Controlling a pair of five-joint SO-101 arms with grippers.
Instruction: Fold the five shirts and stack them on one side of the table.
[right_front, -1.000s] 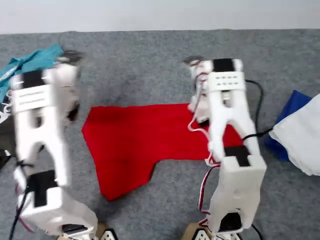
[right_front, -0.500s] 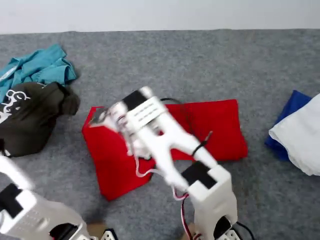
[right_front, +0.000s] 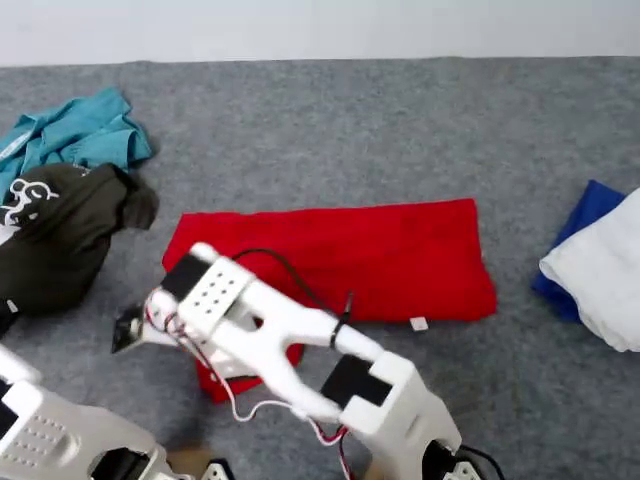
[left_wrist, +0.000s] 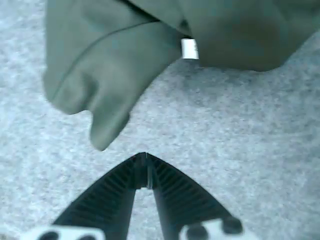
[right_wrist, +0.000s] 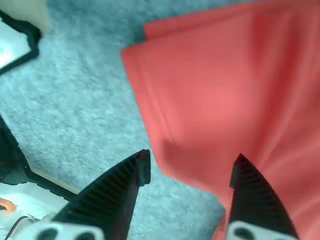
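A red shirt (right_front: 400, 255) lies flat in the middle of the grey table, one sleeve (right_front: 212, 382) pointing toward the front. My right arm (right_front: 270, 335) stretches across the shirt's front left part, and its gripper (right_front: 128, 330) sits over the end of that sleeve. My right gripper (right_wrist: 192, 162) stands open above the red shirt's sleeve, with nothing gripped. My left gripper (left_wrist: 146, 171) is shut and empty over bare carpet, a short way from a dark olive shirt (left_wrist: 150, 45). The left arm (right_front: 45, 435) is at the front left corner.
The dark olive shirt (right_front: 50, 245) lies crumpled at the left, with a teal shirt (right_front: 80, 130) behind it. A white shirt (right_front: 600, 270) rests on a blue one (right_front: 585, 215) at the right edge. Open carpet lies behind the red shirt.
My right arm swung from the red shirt's right end across to its front left corner. My left arm drew back from beside the dark shirt to the front left corner.
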